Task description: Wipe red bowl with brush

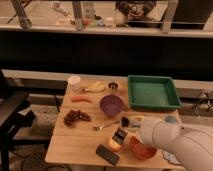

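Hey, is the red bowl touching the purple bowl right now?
Apart. The camera view shows a gap between the red bowl and the purple bowl; the tool is just left of the red bowl.

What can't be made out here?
All in the camera view:
Red bowl: upper right side hidden by the robot arm.
Robot arm: cut off by the right and bottom edges.
Brush: too small to show its bristles.
Gripper, just left of the red bowl: yellowish item below it too small to identify.
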You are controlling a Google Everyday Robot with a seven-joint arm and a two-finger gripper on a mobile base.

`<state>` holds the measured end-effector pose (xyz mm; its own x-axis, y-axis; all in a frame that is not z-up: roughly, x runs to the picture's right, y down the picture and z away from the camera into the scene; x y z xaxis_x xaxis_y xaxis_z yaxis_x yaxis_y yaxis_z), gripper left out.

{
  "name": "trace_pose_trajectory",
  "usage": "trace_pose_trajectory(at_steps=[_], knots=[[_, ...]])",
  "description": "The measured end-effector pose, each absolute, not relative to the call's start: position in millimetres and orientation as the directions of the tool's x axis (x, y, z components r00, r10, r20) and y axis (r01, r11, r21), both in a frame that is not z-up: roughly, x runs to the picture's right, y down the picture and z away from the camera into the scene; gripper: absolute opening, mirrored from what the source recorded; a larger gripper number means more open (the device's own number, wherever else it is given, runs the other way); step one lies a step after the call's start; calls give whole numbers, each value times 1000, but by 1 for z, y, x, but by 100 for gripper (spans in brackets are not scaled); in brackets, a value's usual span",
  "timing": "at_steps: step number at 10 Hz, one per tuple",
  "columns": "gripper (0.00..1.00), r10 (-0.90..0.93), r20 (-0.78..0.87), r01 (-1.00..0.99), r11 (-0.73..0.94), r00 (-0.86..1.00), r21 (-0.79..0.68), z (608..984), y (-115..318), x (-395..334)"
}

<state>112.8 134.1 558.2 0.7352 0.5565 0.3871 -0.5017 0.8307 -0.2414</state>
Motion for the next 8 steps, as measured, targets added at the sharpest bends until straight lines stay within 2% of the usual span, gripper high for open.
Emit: trace_pose_trajectory(at_steps=[8], knots=[[2, 637, 389, -579, 770, 666, -269, 573, 149, 184]])
